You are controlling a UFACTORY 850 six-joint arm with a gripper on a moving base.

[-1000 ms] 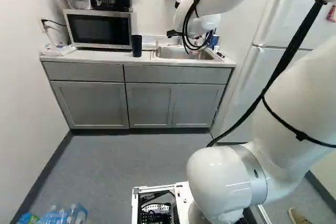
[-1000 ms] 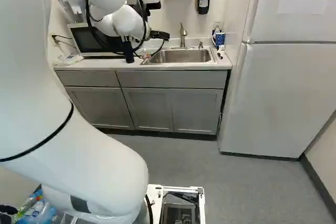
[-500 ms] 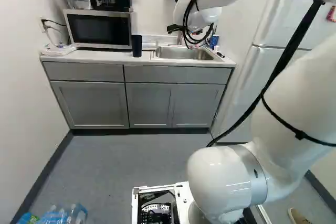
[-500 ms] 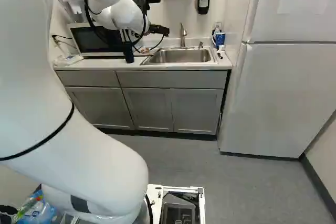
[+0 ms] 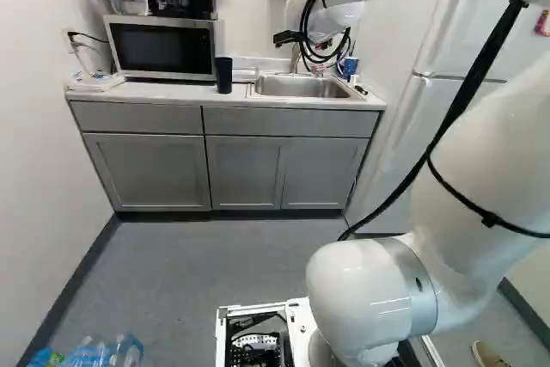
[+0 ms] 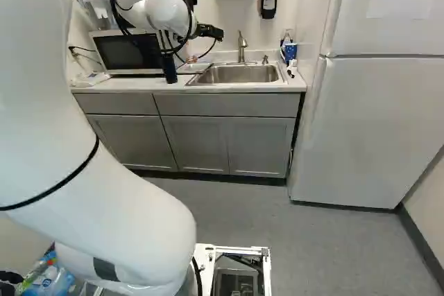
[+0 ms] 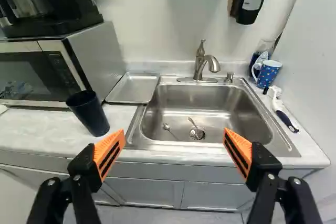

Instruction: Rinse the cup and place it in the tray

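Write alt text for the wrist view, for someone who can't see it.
An open gripper with orange pads faces a steel sink holding two spoons. Near one finger, a dark cup stands on the counter, with a metal tray between microwave and sink. Beyond the sink's other side is a blue patterned mug.

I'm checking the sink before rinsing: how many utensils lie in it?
2 visible: one spoon-like utensil beside the drain, another utensil reaching over it. More could be hidden.
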